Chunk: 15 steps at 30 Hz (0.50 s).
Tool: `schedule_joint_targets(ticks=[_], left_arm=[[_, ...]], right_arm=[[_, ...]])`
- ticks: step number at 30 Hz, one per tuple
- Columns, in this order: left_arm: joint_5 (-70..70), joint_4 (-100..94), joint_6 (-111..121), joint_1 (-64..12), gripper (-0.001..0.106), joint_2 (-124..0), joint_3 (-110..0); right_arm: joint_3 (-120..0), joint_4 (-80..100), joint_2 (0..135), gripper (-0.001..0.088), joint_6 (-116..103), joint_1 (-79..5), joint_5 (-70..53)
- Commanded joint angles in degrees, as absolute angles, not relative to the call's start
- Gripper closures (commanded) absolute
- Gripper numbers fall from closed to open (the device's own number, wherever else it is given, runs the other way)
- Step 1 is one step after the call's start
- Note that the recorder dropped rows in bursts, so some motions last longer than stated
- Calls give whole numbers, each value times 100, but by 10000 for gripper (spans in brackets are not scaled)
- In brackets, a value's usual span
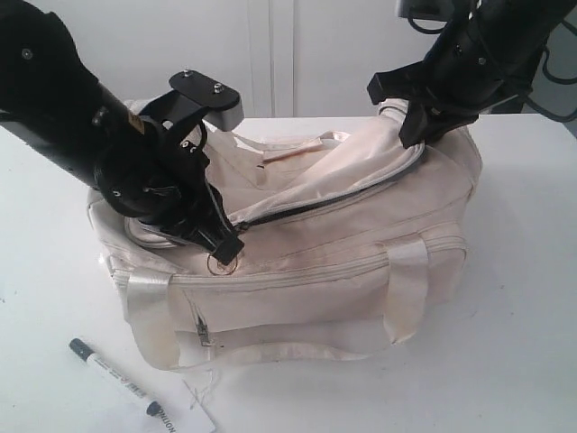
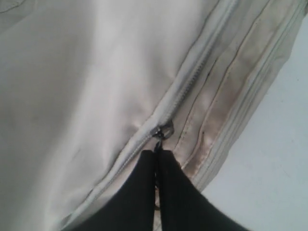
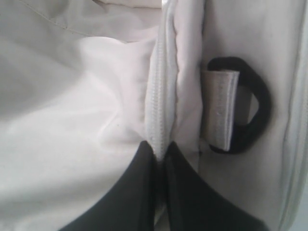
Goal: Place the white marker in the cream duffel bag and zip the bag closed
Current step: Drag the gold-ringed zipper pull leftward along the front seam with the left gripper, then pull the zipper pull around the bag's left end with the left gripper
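Cream duffel bag (image 1: 343, 262) sits mid-desk (image 1: 523, 343), front pocket facing the near edge. White marker (image 1: 113, 374) is not in the bag: it lies flat on the desk by the bag's front left corner, clear of the fabric, with the paper tag (image 1: 196, 417) at its near tip. Left claw (image 2: 157, 153) is clenched on the zipper pull (image 2: 165, 131) at the left part of the top zipper (image 1: 343, 194). Zipper gapes open from there to the right end. Right claw (image 3: 160, 150) is pinched shut on the bag's zipper edge at the right end, just beside the black ring (image 3: 257, 113), holding that edge up.
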State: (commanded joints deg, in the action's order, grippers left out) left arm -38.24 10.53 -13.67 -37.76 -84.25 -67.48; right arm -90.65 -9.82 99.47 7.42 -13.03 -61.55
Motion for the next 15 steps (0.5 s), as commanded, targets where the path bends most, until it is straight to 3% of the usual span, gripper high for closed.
schedule_joint_targets(ticks=[15], left_arm=[[-4686,-585,-731,-3776,1053,-8044,-6874]], right_arm=[[-9065,-765,9947,868,732,-1303,-6142]])
